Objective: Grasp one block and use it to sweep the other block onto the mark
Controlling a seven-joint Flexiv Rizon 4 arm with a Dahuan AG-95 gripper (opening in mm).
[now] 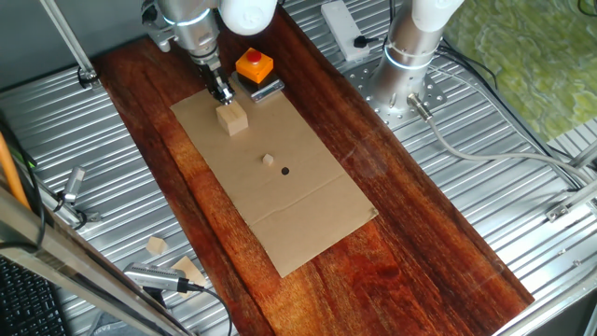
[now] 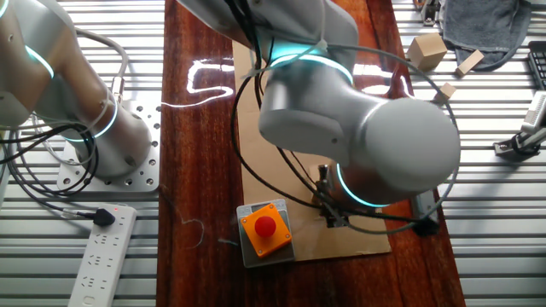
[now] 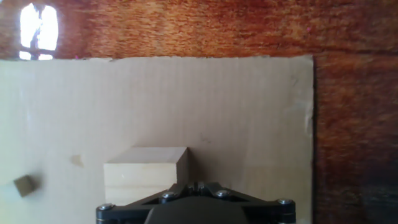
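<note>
The larger tan block (image 1: 233,119) stands on the cardboard sheet (image 1: 298,215) near its far end. My gripper (image 1: 224,96) hovers just behind and above the block, with its jaws shut and nothing between them. In the hand view the block (image 3: 146,173) sits just left of my fingertips (image 3: 194,185), apart from them. The tiny block (image 1: 268,160) lies mid-sheet and shows at the left edge of the hand view (image 3: 23,185). The black mark (image 1: 285,171) is right beside it, on the near side. The other fixed view hides all of these behind the arm.
An orange box with a red button (image 1: 254,65) stands just behind the gripper, also in the other fixed view (image 2: 266,228). Wood scraps (image 1: 157,245) lie on the metal table at front left. The arm base (image 1: 410,56) stands at back right.
</note>
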